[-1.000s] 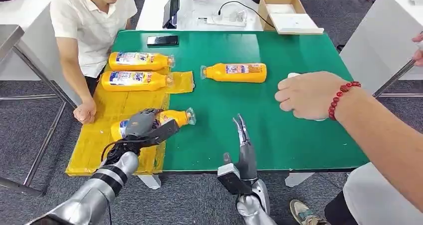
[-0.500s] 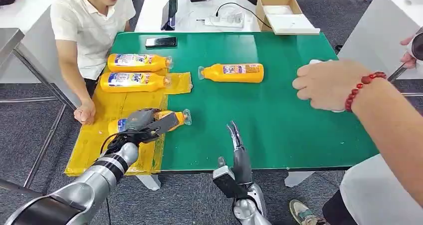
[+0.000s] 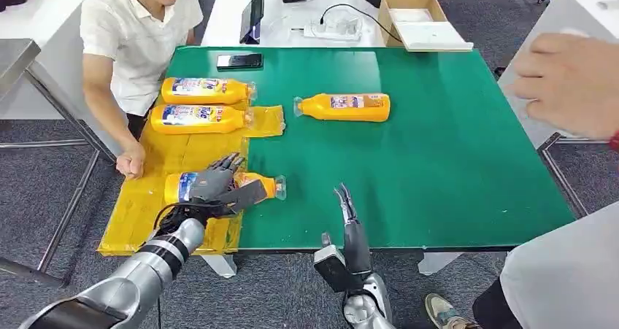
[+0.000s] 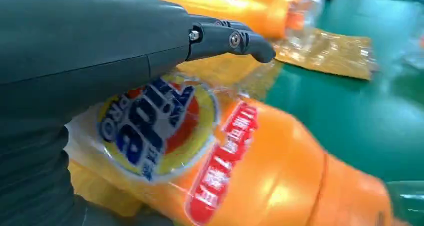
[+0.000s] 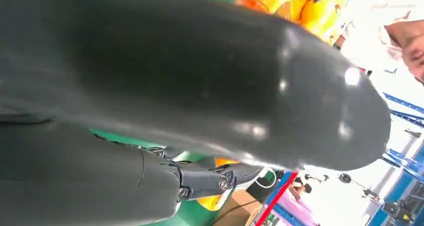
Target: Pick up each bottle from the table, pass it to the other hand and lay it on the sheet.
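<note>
Left hand [image 3: 216,185] fingers spread over bottle [image 3: 257,184] lying on yellow sheet [image 3: 169,161]; right hand [image 3: 352,225] empty, fingers straight.

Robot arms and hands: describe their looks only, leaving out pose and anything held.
Both arms are silver metal; the left arm has black bands near the wrist and a thin black cable looping beside it. The left hand has a grey cover, a thick grey thumb and darker fingers. The right hand is dark grey and slim, with a black boxy block at its wrist.
</note>
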{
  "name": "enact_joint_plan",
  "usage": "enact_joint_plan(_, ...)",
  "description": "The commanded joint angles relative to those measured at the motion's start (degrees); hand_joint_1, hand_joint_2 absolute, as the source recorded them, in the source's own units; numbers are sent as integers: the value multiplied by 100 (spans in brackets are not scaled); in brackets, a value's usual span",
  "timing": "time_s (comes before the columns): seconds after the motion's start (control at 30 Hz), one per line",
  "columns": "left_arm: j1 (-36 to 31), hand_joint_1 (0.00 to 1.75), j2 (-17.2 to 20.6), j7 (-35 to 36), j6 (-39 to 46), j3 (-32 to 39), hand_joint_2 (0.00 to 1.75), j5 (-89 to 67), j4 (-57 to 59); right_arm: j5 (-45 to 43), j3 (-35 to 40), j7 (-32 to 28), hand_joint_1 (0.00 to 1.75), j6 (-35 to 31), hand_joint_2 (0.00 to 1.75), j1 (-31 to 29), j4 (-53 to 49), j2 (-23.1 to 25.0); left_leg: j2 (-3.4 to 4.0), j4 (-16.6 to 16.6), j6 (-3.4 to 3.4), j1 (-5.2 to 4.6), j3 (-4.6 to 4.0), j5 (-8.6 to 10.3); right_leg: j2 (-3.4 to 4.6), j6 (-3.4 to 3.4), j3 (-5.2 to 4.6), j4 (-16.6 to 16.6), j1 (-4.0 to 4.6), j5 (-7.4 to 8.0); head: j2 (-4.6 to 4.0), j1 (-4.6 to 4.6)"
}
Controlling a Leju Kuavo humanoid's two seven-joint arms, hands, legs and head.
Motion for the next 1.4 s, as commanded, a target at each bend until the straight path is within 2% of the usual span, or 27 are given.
enact_joint_plan(0.03,535,0,-53,-121,335,-608,175,-58,-1055,-29,-218,3,0,66,0,43,119,-54,4,-4,-5,1,-2,-1,-5,-6,-2,-4,2,-1,0,0)
enact_joint_plan(0.4,562,0,-22,-105,317,-618,175,-55,-1089,-29,-219,2,0,68,0,44,114,-55,8,1,-4,-1,-37,0,-2,-7,-38,-2,2,-1,2,-2)
enact_joint_plan(0.47,757,0,-8,-417,608,-636,175,93,-1538,-36,-252,10,0,25,0,85,112,-55,14,2,-7,2,-33,-3,-2,-11,-35,-1,6,-3,2,-2)
enact_joint_plan(0.53,1094,0,74,-415,700,-778,175,175,-2373,-81,-289,-9,0,-3,0,163,82,-70,10,1,-5,0,-34,-3,-5,-9,-36,-3,4,-4,2,-2)
enact_joint_plan(0.6,1503,0,155,-756,541,-803,175,894,-3308,-122,-312,-56,0,1,0,228,59,-89,7,2,-1,-1,-42,-1,-3,-4,-44,-1,1,-3,0,-2)
enact_joint_plan(0.77,2198,0,157,-1299,1147,-759,175,1623,-4623,-167,-314,-103,0,-84,0,276,51,-91,23,0,-3,-3,-44,-8,11,-6,-46,-2,-1,-5,2,0)
enact_joint_plan(0.83,2703,0,85,-1737,1054,-631,175,2845,-5368,-228,-335,-220,0,-252,0,371,-90,-80,21,2,-6,-1,-42,-12,6,-11,-44,0,3,-10,2,0)
enact_joint_plan(1.0,3835,0,31,-2042,457,-226,175,5224,-6857,-520,-417,-318,0,-571,0,1032,-1700,-206,36,3,-6,-4,-46,-21,21,-10,-55,2,0,-13,2,-4)
enact_joint_plan(1.03,3950,0,-29,-2148,450,-151,175,5374,-6978,-512,-455,-312,0,-610,175,1112,-1940,-235,38,4,-8,-2,-44,-23,18,-10,-54,3,2,-15,0,-2)
enact_joint_plan(1.07,4100,0,-82,-2221,499,-91,175,5419,-7137,-400,-490,-219,0,-611,175,1227,-2266,-320,27,7,-5,-4,-61,-17,10,-7,-68,5,-1,-12,2,-2)
enact_joint_plan(1.1,4244,0,-163,-2327,519,-49,175,5507,-7259,230,-493,10,0,-897,175,1280,-2383,-499,29,8,-7,-3,-54,-22,10,-9,-62,7,1,-17,0,-2)
enact_joint_plan(1.13,4321,0,-192,-2378,549,-42,175,5517,-7317,456,-527,155,0,-904,175,1294,-2398,-618,23,8,-4,-3,-64,-17,7,-6,-69,3,0,-14,2,-2)
enact_joint_plan(1.23,4385,0,-296,-2687,713,-86,175,5489,-7418,1339,-753,292,0,-1213,175,1170,-2129,-973,11,5,-2,-3,-64,-14,-8,-6,-64,-6,1,-13,2,-2)
enact_joint_plan(1.33,4305,0,-229,-2928,1143,-321,175,4975,-7350,2193,-947,509,0,-1425,175,908,-1669,-1191,5,1,0,-8,-71,-7,-8,-2,-70,-11,-4,-7,2,0)
enact_joint_plan(1.4,4304,0,-233,-2930,1147,-327,175,4970,-7348,2184,-959,507,0,-1421,175,886,-1670,-1208,8,0,1,-12,-74,-5,-2,-1,-72,-13,-7,-3,0,0)
